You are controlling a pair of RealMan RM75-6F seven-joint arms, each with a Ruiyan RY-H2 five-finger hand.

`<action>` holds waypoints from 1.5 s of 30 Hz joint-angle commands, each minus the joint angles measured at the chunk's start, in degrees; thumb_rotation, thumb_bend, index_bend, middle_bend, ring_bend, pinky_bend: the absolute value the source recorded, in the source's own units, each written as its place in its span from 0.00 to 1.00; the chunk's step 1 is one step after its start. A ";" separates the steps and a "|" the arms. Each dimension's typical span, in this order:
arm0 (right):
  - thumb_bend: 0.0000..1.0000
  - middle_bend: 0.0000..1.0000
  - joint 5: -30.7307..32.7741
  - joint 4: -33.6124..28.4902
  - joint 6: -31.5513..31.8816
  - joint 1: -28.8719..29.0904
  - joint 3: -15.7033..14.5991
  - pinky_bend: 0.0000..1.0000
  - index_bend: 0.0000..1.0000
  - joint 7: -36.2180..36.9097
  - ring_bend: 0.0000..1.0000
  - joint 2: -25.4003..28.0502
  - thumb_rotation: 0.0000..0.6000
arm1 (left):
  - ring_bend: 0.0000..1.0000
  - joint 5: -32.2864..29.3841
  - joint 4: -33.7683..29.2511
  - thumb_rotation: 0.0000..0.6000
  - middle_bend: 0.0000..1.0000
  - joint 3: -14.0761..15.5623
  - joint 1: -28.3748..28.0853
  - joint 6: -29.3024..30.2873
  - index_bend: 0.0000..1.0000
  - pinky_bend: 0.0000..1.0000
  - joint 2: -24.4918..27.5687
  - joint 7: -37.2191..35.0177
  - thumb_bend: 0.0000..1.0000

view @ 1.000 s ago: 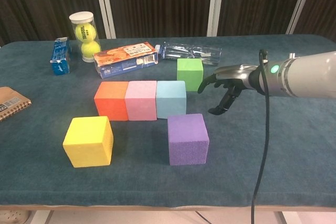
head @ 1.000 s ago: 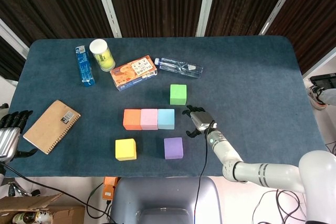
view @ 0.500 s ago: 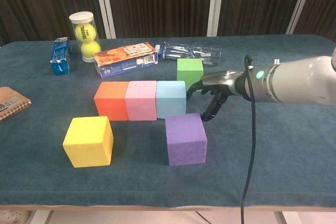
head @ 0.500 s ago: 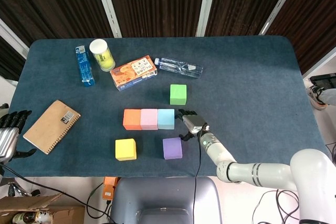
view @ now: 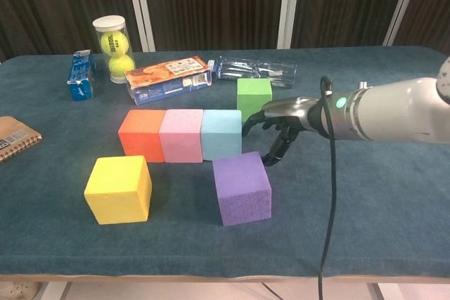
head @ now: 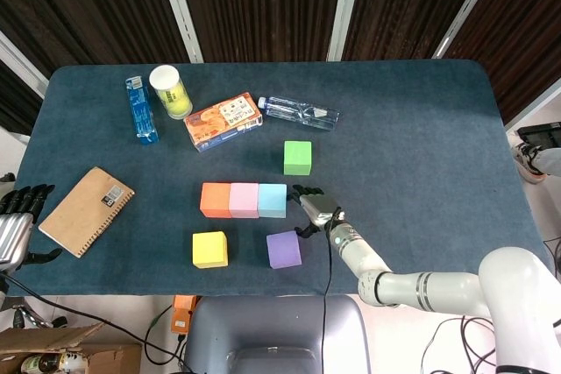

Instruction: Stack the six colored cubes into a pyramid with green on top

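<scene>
Orange (head: 215,200), pink (head: 244,200) and light blue (head: 273,200) cubes form a touching row at mid-table. The green cube (head: 297,157) stands alone behind the row's right end, also seen as the green cube (view: 254,98) in the chest view. Near the front edge sit the yellow cube (head: 209,250) and the purple cube (head: 284,250). My right hand (head: 312,207) holds nothing; its spread fingers reach the light blue cube's (view: 221,134) right side and the purple cube's (view: 242,187) back corner. My left hand (head: 17,221) hangs empty off the table's left front corner.
Along the back left lie a tennis ball tube (head: 171,91), a blue carton (head: 140,109), an orange snack box (head: 223,120) and a clear water bottle (head: 300,112). A brown notebook (head: 86,210) lies at the left. The right hand's cable trails toward the front edge.
My right hand has swept left against the cubes. The three-cube row and the purple cube have slid a little to the left. Green and yellow cubes have stayed put.
</scene>
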 commanded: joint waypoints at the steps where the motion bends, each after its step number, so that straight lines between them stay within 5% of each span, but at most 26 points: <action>1: 0.32 0.00 0.04 -0.04 0.09 0.09 -0.30 0.00 0.21 0.03 0.00 0.13 1.00 | 0.03 0.01 -0.02 1.00 0.07 0.00 0.03 0.03 0.08 0.08 0.01 -0.04 0.12; 11: 0.33 0.00 -3.65 -5.91 2.69 -2.19 -2.83 0.00 0.16 0.48 0.00 5.03 1.00 | 0.03 1.49 -0.90 1.00 0.07 0.20 0.70 1.11 0.08 0.08 0.61 -1.10 0.12; 20: 0.32 0.00 -19.44 -18.64 17.43 -10.74 -5.92 0.00 0.10 1.94 0.00 15.08 1.00 | 0.03 8.90 -3.16 1.00 0.06 2.11 2.60 3.35 0.08 0.08 1.90 -5.29 0.07; 22: 0.32 0.00 -25.94 -23.08 23.20 -15.67 -6.91 0.00 0.10 5.65 0.00 21.20 1.00 | 0.03 15.18 -5.52 1.00 0.05 5.10 1.93 -0.06 0.08 0.08 0.20 -7.52 0.06; 28: 0.32 0.00 -33.87 -23.97 21.86 -21.04 -6.71 0.00 0.10 16.09 0.00 29.91 1.00 | 0.02 23.39 -3.95 1.00 0.05 6.51 0.46 -0.76 0.08 0.07 -9.18 -11.68 0.08; 36: 0.32 0.00 -38.77 -20.79 17.45 -25.17 -5.45 0.00 0.09 26.73 0.00 35.57 1.00 | 0.02 14.19 -1.37 1.00 0.05 2.54 -2.56 -3.81 0.08 0.05 -22.71 2.53 0.10; 42: 0.32 0.00 -41.43 -18.89 14.29 -26.34 -4.61 0.00 0.09 29.90 0.00 37.24 1.00 | 0.02 0.74 -2.15 1.00 0.05 -0.90 -5.93 -9.10 0.13 0.05 -26.54 5.05 0.11; 45: 0.32 0.00 -42.08 -18.46 13.03 -26.72 -4.21 0.00 0.09 30.64 0.00 37.50 1.00 | 0.02 -0.66 -0.83 1.00 0.05 -1.70 -7.22 -9.18 0.16 0.05 -28.21 5.82 0.13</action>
